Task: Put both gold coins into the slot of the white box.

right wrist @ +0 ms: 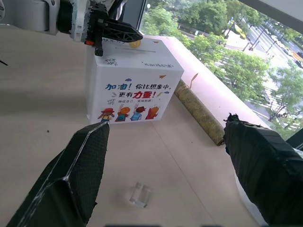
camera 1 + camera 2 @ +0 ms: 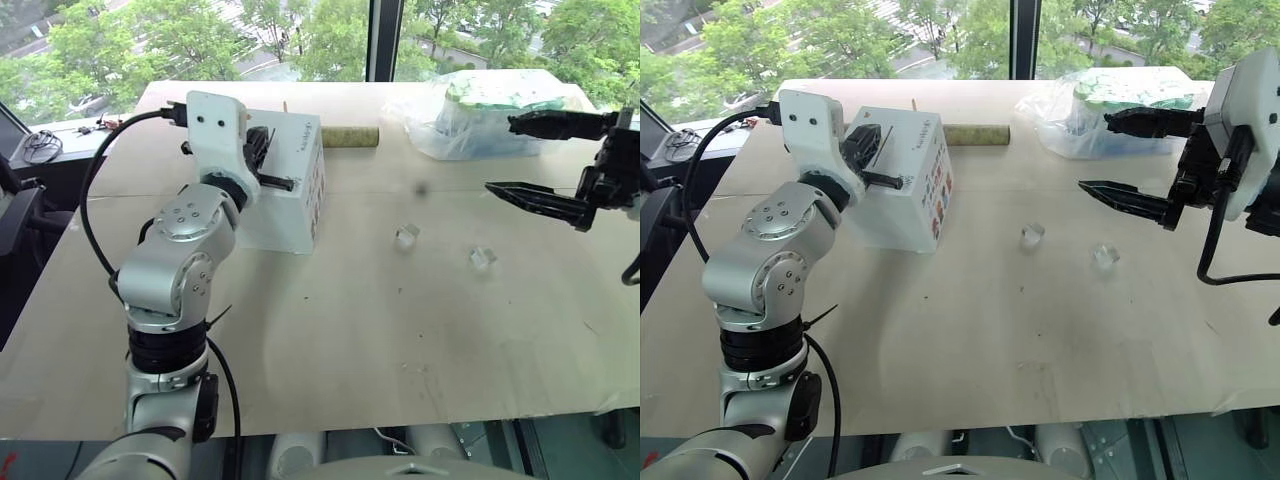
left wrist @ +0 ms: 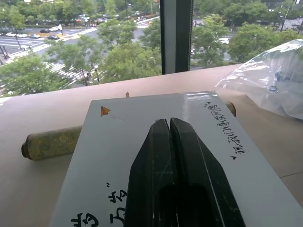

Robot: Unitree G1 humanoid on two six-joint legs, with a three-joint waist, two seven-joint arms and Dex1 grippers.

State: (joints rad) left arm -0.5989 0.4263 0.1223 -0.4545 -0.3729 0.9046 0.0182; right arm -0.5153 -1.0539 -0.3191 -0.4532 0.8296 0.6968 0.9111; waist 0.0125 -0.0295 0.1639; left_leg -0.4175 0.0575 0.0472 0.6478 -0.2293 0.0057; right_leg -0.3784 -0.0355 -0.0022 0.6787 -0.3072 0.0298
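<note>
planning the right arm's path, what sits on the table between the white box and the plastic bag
In the left eye view, bare table between white box and plastic bag, except the roll's end at the back.

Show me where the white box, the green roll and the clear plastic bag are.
white box (image 1: 135, 92): right wrist view, printed side face.
green roll (image 2: 350, 137): left eye view, middle of its length.
clear plastic bag (image 2: 1080, 130): right eye view, front of the bag.

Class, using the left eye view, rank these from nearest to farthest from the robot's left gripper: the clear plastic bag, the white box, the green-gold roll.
1. White box: directly under the shut left gripper.
2. Green-gold roll: just behind the box, toward the window.
3. Clear plastic bag: far corner, on the robot's right.
</note>
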